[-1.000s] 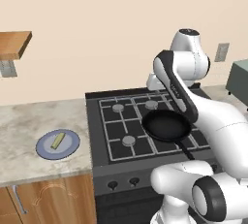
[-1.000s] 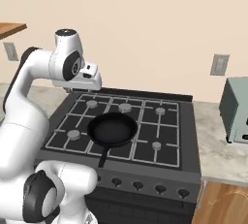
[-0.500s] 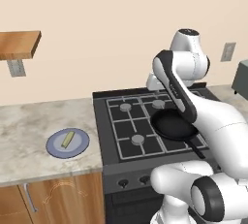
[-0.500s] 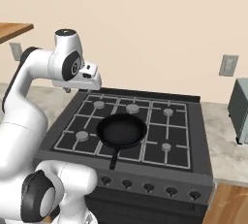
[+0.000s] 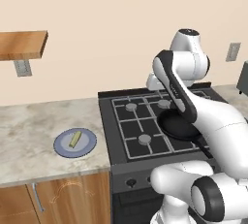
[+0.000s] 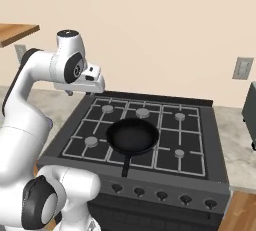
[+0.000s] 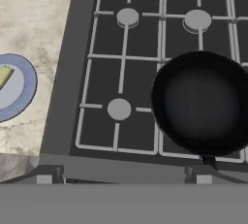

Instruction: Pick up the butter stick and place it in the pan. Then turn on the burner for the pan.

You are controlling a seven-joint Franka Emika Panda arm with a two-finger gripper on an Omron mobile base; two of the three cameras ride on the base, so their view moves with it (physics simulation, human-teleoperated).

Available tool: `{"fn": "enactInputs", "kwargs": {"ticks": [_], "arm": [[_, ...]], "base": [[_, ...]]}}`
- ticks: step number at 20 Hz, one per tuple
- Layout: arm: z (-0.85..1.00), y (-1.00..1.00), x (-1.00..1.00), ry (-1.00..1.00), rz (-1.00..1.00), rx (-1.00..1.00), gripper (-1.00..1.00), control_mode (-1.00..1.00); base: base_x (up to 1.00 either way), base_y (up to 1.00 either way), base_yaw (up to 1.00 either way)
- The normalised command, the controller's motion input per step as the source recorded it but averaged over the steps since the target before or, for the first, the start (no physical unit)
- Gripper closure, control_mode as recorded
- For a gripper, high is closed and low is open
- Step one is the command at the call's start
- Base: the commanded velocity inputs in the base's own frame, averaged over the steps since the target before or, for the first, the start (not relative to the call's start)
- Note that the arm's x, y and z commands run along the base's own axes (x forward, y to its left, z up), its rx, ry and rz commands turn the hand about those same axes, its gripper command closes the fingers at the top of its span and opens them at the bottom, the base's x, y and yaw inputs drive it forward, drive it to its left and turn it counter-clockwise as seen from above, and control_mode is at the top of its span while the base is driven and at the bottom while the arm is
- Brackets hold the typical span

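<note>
Butter stick (image 5: 74, 139) lying on a blue-grey plate (image 5: 88, 144) on the counter (image 5: 34, 126) left of the stove (image 5: 127, 126), pan (image 6: 132, 136) on the stove grates, gripper (image 6: 95, 86) raised above the stove's front left, its opening unclear, hand view over plate and pan, well apart.

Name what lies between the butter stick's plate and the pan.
In the hand view, between the plate and the pan: bare counter, then stove grate with one front burner.
</note>
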Motion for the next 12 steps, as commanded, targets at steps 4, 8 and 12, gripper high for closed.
{"fn": "enactInputs", "kwargs": {"ticks": [4, 8, 12], "arm": [[0.00, 0.00, 0.00, 0.00, 0.00, 0.00, -1.00, 1.00], [0.00, 0.00, 0.00, 0.00, 0.00, 0.00, -1.00, 1.00], [0.00, 0.00, 0.00, 0.00, 0.00, 0.00, -1.00, 1.00]], "base": [[0.33, 0.38, 0.00], [0.23, 0.43, 0.00], [0.01, 0.54, 0.00]]}}
